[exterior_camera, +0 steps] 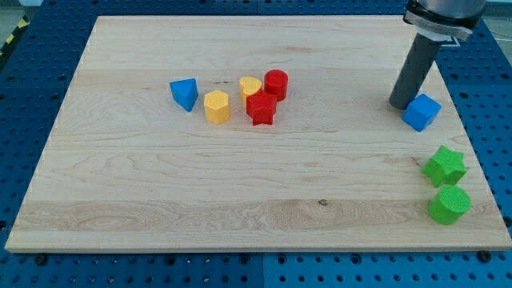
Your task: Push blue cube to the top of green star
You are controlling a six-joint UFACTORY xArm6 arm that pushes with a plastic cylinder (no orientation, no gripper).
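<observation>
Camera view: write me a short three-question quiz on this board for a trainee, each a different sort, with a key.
1. True or false: my tip is beside the blue cube, on the view's left.
2. Which block lies nearest below the green star? A) red star B) green cylinder C) blue pyramid
3. Fill in: the blue cube sits toward the view's ____ from the green star.

Key: 1 true; 2 B; 3 top.
</observation>
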